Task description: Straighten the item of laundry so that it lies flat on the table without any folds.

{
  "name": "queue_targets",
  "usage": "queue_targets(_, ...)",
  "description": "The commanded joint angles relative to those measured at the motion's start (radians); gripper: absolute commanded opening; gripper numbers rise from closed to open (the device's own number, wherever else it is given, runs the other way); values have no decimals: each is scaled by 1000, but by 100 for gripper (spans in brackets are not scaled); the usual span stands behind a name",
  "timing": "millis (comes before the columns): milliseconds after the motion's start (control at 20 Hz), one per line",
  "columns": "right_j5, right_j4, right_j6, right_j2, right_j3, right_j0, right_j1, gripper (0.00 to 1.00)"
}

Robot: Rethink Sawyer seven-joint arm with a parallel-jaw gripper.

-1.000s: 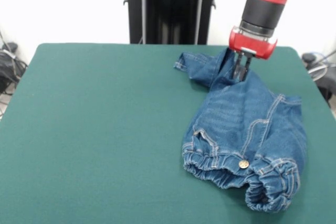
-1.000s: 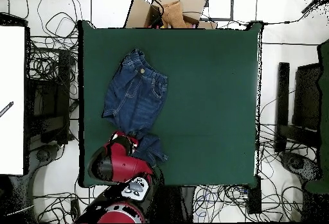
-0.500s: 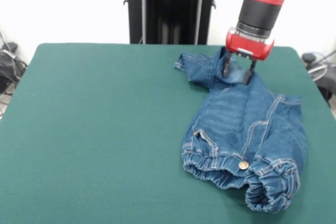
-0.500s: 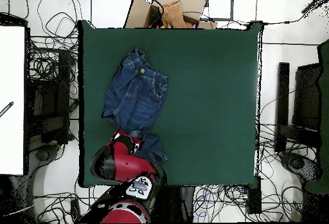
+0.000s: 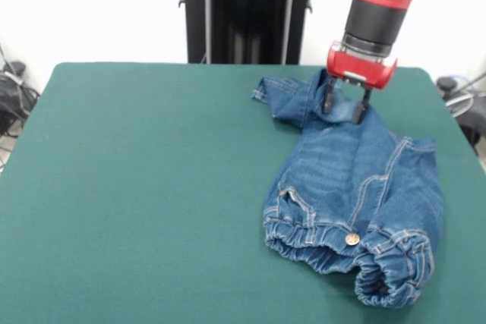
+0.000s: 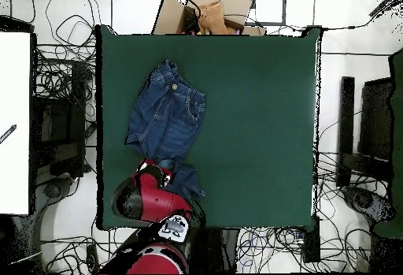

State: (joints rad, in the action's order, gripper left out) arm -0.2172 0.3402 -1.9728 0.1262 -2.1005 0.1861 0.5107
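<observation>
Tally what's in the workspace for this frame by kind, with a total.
Garments: 1, the jeans, crumpled
Tables: 1, the green table
Robot end effectors: 1, the end effector, open just above the jeans' legs
Total: 3

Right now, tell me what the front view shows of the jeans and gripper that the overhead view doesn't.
Front view only: the gripper with its fingers apart, over the jeans' leg end, and the gathered waistband. Overhead view only: the table's whole outline and the jeans near one side edge; the arm hides the gripper. Both: the brass button and the leg end bent sideways.
</observation>
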Motion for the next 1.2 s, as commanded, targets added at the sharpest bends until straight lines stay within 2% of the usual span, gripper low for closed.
queue_targets(50, 46, 15, -247, -84, -62, -49, 60, 100)
queue_targets(250, 160, 34, -209, -53, -57, -65, 169, 100)
queue_targets(650, 221, 42, -190, -42, -18, -101, 219, 100)
queue_targets(1200, 277, 33, -144, -35, 89, -133, 166, 100)
